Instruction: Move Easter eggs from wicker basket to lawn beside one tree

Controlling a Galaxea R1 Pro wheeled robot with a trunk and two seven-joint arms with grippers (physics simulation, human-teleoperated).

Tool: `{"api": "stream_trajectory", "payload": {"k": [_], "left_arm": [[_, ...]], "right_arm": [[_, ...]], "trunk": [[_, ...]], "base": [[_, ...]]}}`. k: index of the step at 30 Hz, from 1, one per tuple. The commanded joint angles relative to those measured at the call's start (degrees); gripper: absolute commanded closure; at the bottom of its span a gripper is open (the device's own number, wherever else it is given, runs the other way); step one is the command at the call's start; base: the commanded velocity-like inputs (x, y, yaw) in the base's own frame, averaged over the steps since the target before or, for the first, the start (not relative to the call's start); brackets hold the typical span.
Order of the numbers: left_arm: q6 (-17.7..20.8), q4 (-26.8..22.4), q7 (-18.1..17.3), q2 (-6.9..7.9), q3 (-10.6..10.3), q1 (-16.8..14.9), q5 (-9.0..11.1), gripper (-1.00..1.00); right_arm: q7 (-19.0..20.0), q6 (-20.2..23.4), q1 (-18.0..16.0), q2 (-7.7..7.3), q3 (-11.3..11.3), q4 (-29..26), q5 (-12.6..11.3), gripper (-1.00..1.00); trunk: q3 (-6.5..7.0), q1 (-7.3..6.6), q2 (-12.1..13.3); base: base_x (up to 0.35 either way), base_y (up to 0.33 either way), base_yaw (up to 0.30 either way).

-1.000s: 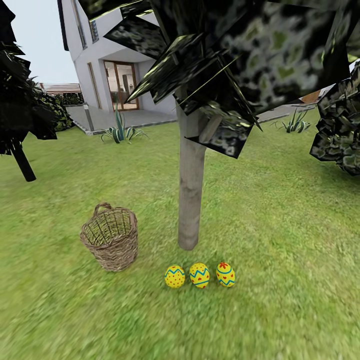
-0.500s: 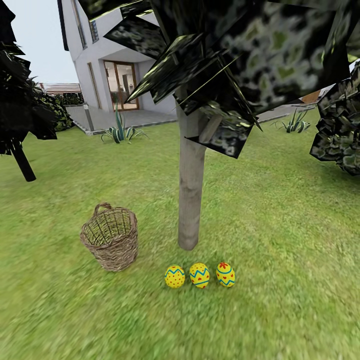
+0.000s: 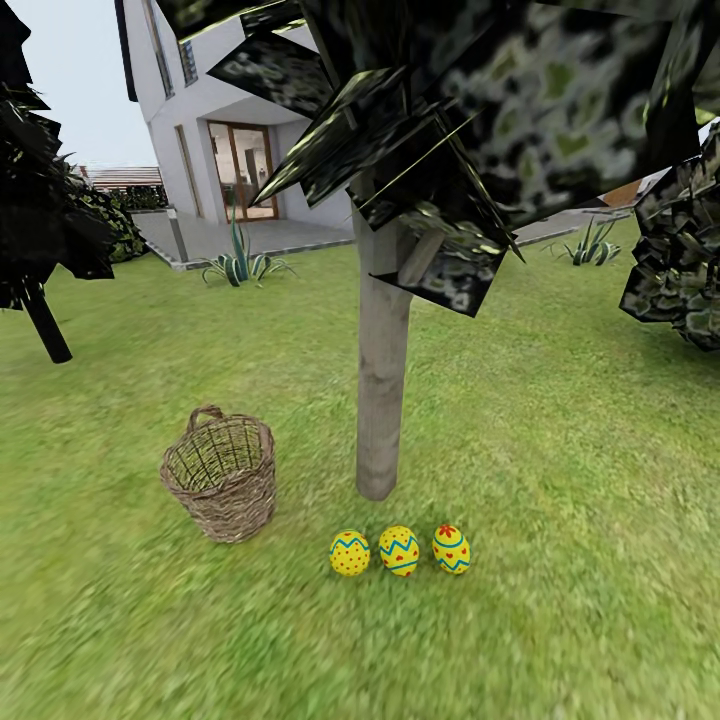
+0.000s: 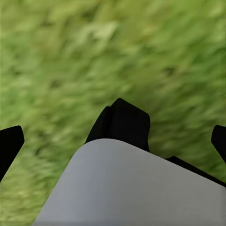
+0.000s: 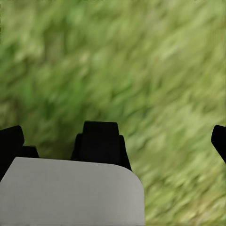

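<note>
All three Easter eggs (image 3: 399, 551) lie grouped beside the tree (image 3: 380, 400), outside the wicker basket (image 3: 220, 475), both pincers released.

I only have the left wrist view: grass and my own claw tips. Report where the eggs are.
Observer: All three Easter eggs lie in a row on the lawn, just in front of the foot of the tree.
Operator: Confirm the basket is emptied.
Observer: The wicker basket stands upright to the left of the trunk, apart from the eggs; what I can see of its inside holds no egg.
Operator: Give me the right claw's state.
Observer: In its wrist view the right claw has its fingertips spread wide with nothing but grass between them.
</note>
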Motion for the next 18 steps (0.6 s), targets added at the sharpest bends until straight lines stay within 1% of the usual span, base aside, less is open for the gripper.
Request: {"api": "stream_trajectory", "payload": {"k": [1,18], "left_arm": [[0.17,0.05,0.04,0.00,-0.48,-0.05,0.54,-1.00],[0.17,0.05,0.04,0.00,-0.48,-0.05,0.54,-1.00]], "right_arm": [[-0.03,-0.06,-0.02,0.10,0.49,0.15,-0.47,-1.00],[0.01,-0.08,0.73,0.26,0.49,0.19,-0.43,-1.00]], "trunk": [[-0.09,-0.01,-0.02],[-1.57,-0.01,-0.02]], "base": [[0.000,0.000,0.027],[0.000,0.000,0.093]]}}
